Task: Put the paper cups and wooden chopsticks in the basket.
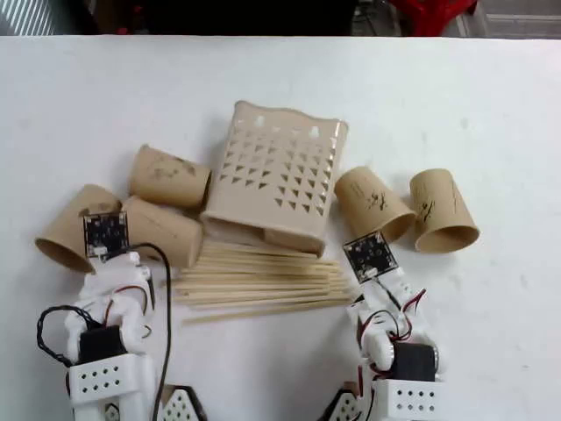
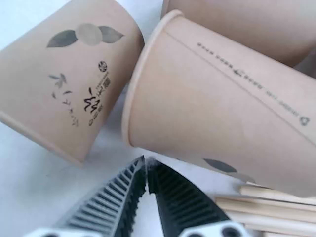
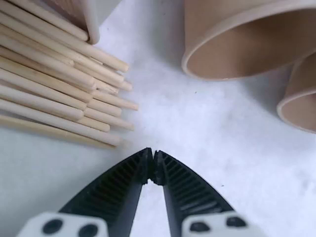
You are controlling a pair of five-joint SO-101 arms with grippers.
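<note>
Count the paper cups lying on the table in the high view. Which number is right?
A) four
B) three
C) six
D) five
D: three paper cups lie on their sides left of the basket, and two more lie right of it.

1. The basket [image 1: 279, 175] lies mid-tabletop [image 1: 491, 105].
2. Left of the basket: the first cup [image 1: 169, 175] just beside it, the second cup [image 1: 162, 230] nearer the arms, and the third cup [image 1: 70, 226] farthest out.
3. Right of the basket: the fourth cup [image 1: 372, 203], then the fifth cup [image 1: 443, 210] beyond it.
4. The wooden chopsticks [image 1: 263, 282] lie in front of the basket, against its near edge.
5. The right gripper [image 3: 152, 160] sits front-right of the basket, between the chopstick ends and the fourth cup.
</note>
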